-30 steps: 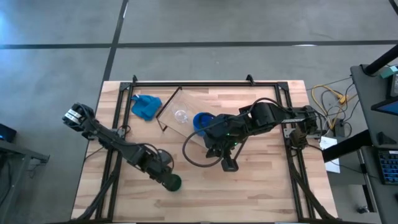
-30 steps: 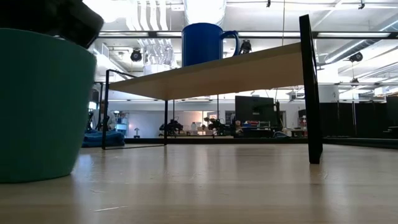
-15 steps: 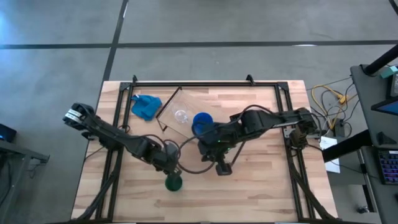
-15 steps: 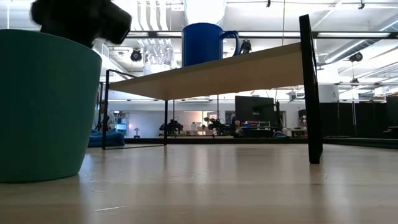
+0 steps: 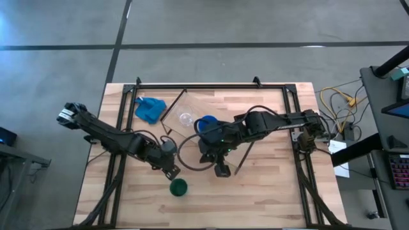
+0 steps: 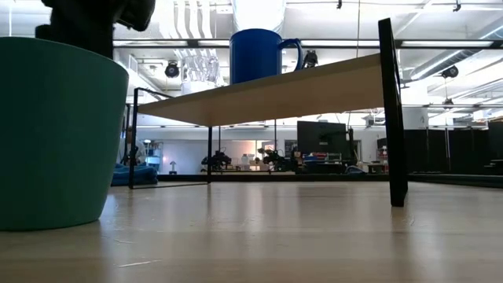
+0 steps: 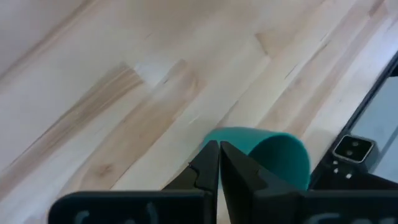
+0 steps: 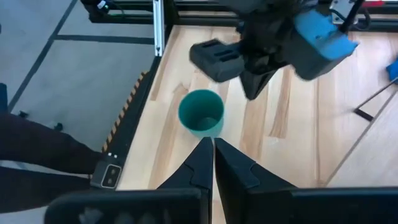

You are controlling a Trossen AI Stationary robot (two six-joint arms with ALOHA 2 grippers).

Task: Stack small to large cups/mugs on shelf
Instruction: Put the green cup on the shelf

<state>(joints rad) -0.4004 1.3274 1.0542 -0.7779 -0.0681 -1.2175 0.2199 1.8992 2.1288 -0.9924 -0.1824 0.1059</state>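
Note:
The dark green cup stands upright on its base on the table near the front edge; it also shows in the low view and in the right wrist view. The blue mug stands on the shelf plank, also seen in the low view. The tiny clear glass cup stands beside it on the plank. My left gripper is shut, just on the far side of the green cup. My right gripper is shut and empty, to the right of the green cup, in front of the shelf.
A blue cloth lies at the far left of the table. The shelf's dark rod frames stand at its short ends. A dark frame runs round the table. Bare tabletop lies to the right of the green cup.
My left gripper has drawn back from over the green cup toward the table's far edge and now stands clear of it; the cup stays upright on the table. My right gripper has moved toward the table's left, nearer the green cup.

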